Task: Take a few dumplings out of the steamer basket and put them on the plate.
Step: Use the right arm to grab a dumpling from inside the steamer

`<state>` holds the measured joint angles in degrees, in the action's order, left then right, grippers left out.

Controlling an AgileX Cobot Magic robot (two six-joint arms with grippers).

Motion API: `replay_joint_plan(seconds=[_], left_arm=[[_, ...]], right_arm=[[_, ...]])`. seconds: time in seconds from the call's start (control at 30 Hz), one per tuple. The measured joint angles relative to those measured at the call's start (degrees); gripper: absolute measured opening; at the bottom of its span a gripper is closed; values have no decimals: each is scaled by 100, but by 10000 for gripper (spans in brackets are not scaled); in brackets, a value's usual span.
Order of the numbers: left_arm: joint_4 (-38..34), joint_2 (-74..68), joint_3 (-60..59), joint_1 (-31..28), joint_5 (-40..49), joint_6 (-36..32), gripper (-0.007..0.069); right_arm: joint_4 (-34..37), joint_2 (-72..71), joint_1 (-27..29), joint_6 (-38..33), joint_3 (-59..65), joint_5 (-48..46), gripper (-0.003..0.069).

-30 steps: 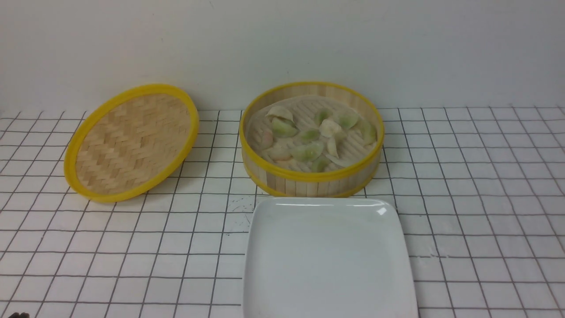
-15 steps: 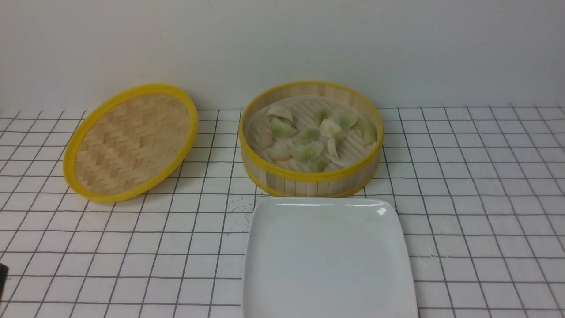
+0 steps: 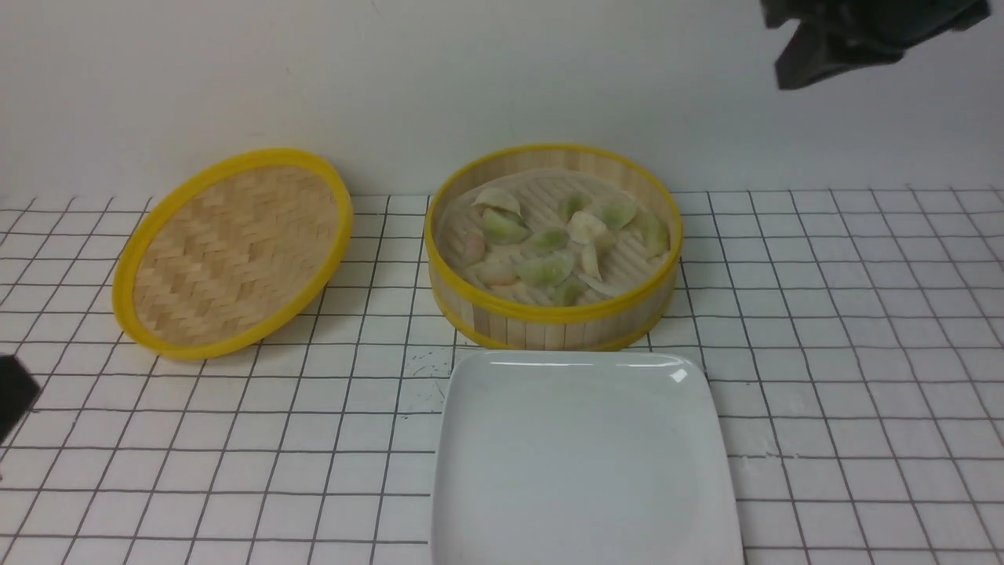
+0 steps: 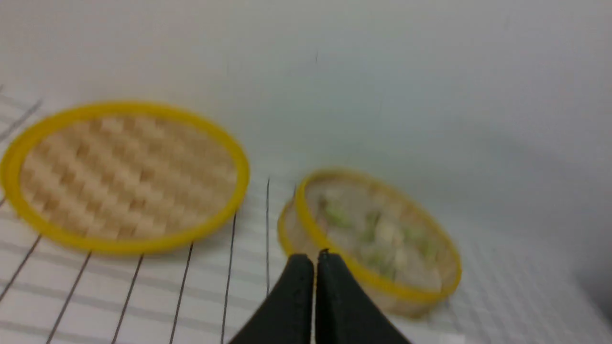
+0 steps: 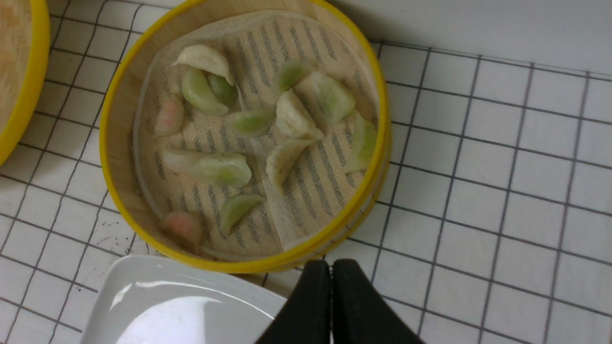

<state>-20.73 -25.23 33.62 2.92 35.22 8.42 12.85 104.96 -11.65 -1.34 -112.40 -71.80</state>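
Observation:
The steamer basket [image 3: 549, 329] stands mid-table with several pale green, pinkish and cream dumplings [image 3: 547, 269] on its ridged liner. Directly in front of it lies the white square plate [image 3: 580, 463], bare. In the right wrist view my right gripper [image 5: 331, 267] is shut with nothing in it. It hovers above the table beside the basket [image 5: 122, 157] and the plate [image 5: 181, 310], with the dumplings [image 5: 222, 169] below. My left gripper [image 4: 314, 258] is shut and empty, well short of the basket [image 4: 382, 285].
The flat woven yellow-rimmed lid [image 3: 235, 251] leans at the back left, also seen as the lid [image 4: 124, 177]. A dark part of my left arm [image 3: 12, 392] shows at the left edge. My right arm [image 3: 855, 31] hangs high at the top right. A white wall stands behind.
The dark part of my left arm has risen along the left edge. My right arm has come into the top right. Basket, dumplings, plate and lid have not moved.

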Motion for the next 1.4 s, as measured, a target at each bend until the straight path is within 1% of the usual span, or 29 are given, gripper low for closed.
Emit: replay_joint_plan(seconds=[0.03,0.07,0.1,0.13,0.2,0.3,0.33,0.37,0.4,0.43,0.53,0.63,0.73,0.87,0.97,1.03,1.1,1.17,1.2,1.33,1.4], left_arm=[[56,-655,606,0,889,-173,-6],[88,-1195,1138,0,1556,-310,-6],[108,-1534,1392,0,1936,-423,-6],[108,-1696,1450,0,2101,-479,-6],[145,-2519,1927,0,2762,-842,-6],[199,-3147,2072,0,2942,-1104,-6],[242,-3338,2077,0,2957,-1177,-6],[259,-3360,2082,0,2965,-1182,-6],[290,-3433,2079,0,2982,-1188,-6],[376,-3524,2079,0,3012,-1208,-6],[508,-3558,2079,0,3040,-1213,-6],[637,-3558,2084,0,3073,-1213,-6],[703,-3558,2084,0,3086,-1213,-6],[718,-3558,2084,0,3086,-1220,-6],[718,-3558,2084,0,3086,-1226,-6],[718,-3558,2084,0,3086,-1226,-6],[721,-3558,2084,0,3086,-1226,-6],[725,-3558,2084,0,3086,-1226,-6],[725,-3558,2091,0,3086,-1226,-6],[725,-3558,2091,0,3081,-1226,-6],[711,-3558,2091,0,3016,-1226,-6]], right_arm=[[-19,300,-122,23,-189,0,4],[-24,513,-208,68,-293,0,9],[-24,658,-261,134,-352,0,17],[-24,693,-273,134,-378,0,17],[-19,1179,-442,165,-492,6,55],[-19,1605,-594,165,-536,6,110],[-26,1812,-671,134,-540,34,148],[-25,1840,-681,134,-540,41,148],[-25,1948,-724,134,-540,98,177],[-25,2123,-786,134,-540,274,221],[-25,2423,-882,134,-540,752,309],[-25,2658,-902,134,-540,1215,370],[-45,2811,-902,134,-540,1535,390],[-154,3061,-902,134,-548,1858,395],[-224,3153,-902,170,-548,1916,390],[-241,3223,-902,177,-548,1924,365],[-308,3248,-904,177,-563,1912,243],[-339,3248,-904,172,-596,1859,176],[-339,3226,-898,172,-685,1691,143],[-327,3086,-898,172,-982,1147,150],[-322,2764,-898,134,-1333,505,150]])
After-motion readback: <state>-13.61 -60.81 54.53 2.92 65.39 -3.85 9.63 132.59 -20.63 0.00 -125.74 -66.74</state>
